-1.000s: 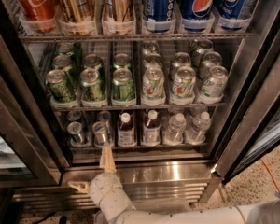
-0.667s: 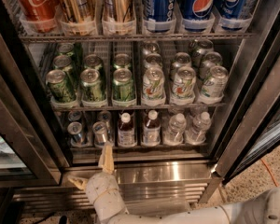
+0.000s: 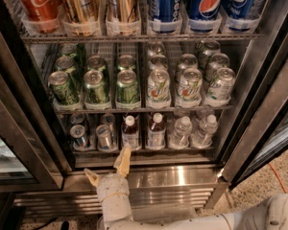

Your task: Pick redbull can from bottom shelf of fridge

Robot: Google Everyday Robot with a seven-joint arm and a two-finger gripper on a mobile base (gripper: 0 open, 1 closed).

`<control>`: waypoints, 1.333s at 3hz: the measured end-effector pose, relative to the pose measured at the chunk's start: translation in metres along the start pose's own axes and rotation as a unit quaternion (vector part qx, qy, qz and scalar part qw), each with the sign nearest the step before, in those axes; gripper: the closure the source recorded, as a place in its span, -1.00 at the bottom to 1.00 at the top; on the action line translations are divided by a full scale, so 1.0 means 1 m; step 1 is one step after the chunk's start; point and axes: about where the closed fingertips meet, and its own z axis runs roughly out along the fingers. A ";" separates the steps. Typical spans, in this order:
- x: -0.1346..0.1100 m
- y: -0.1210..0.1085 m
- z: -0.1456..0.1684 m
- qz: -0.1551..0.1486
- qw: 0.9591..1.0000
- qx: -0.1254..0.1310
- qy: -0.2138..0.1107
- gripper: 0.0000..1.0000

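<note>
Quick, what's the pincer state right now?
Pincer: open, holding nothing, in front of the bottom shelf, just below its front edge.

Gripper [image 3: 106, 161] below evenly lit bottom shelf [image 3: 192, 150]

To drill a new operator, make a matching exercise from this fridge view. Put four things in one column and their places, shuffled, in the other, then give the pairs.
Things
1. redbull cans
2. Pepsi cans
3. green cans
4. gripper

Places
A. mid-height, left
B. open, outside, just below the bottom shelf
C. top of the view, right
D. bottom shelf, left end

Pairs: 1-D, 2-C, 3-A, 4-B
</note>
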 end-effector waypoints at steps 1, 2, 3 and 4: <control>0.000 0.000 0.000 0.000 1.000 0.000 0.000 -1.00; 0.002 -0.001 0.000 0.028 1.000 0.000 0.006 -1.00; -0.001 0.001 0.007 0.083 0.996 0.010 0.007 -1.00; -0.003 0.006 0.011 0.105 0.994 0.016 0.006 -1.00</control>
